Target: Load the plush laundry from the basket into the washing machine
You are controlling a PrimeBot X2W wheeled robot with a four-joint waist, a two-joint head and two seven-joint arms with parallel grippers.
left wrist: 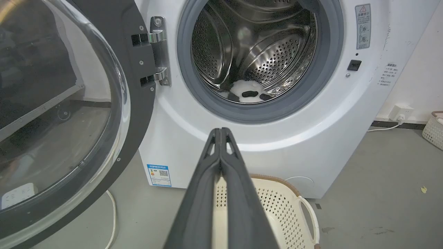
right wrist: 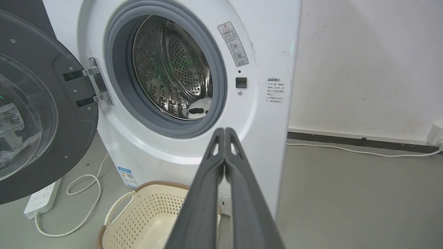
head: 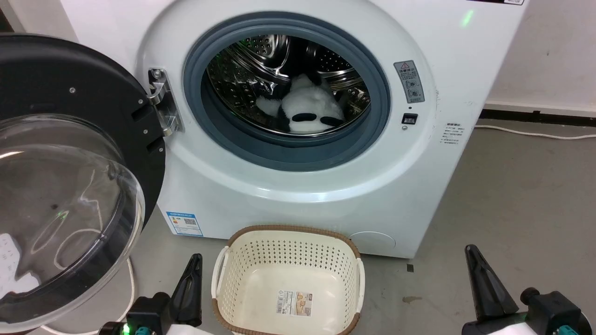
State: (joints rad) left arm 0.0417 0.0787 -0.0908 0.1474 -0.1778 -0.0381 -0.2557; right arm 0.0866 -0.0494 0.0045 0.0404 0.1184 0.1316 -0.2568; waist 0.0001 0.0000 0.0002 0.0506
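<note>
The plush laundry, white with black patches, lies on the floor of the steel drum inside the washing machine; a small part of it shows low in the drum in the left wrist view and the right wrist view. The cream basket stands on the floor before the washer with nothing in it but the label on its floor. My left gripper is low, left of the basket, shut and holding nothing. My right gripper is low at the right, shut as well.
The washer's round door hangs wide open to the left, its clear dome facing me. A white power strip and cable lie on the floor beneath it. Another cable runs along the wall at the right. Grey floor stretches to the right.
</note>
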